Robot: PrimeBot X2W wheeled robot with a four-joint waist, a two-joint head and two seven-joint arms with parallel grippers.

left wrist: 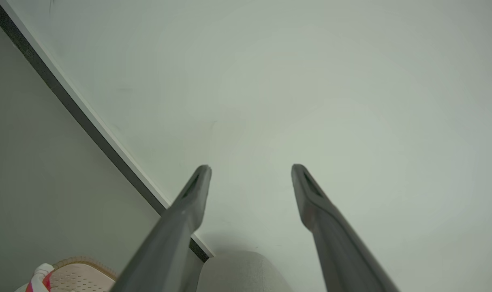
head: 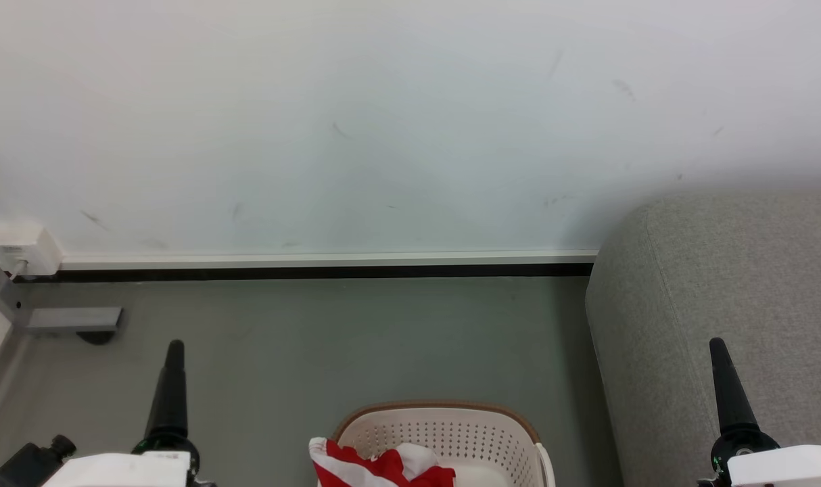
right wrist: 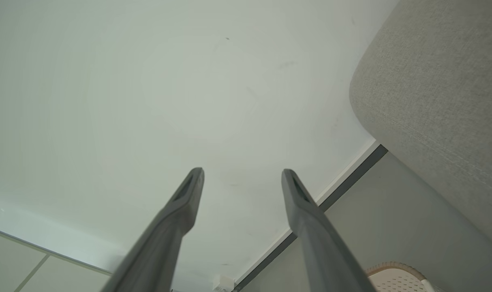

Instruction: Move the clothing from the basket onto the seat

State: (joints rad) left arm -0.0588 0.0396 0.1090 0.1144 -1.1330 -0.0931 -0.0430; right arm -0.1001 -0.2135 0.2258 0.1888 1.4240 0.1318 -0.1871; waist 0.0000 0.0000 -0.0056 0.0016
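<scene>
The cream basket [head: 451, 423] with a brown rim stands on the floor at the bottom middle of the head view. Red and white clothing [head: 377, 467] lies in it, draped over its left rim. The grey seat [head: 721, 304] rises at the right. My left gripper [head: 174, 352] points up at the lower left, well left of the basket. My right gripper [head: 718, 348] points up at the lower right, in front of the seat. In the wrist views the left gripper [left wrist: 250, 172] and the right gripper [right wrist: 242, 176] are open with nothing between their fingers. A basket corner [left wrist: 73, 275] and the seat [right wrist: 440, 89] show there too.
A white wall with a dark skirting strip [head: 302, 272] runs across behind the grey floor. A white socket box [head: 21, 249] sits on the wall at the left, above a grey metal foot [head: 72, 319]. Open floor lies between basket and wall.
</scene>
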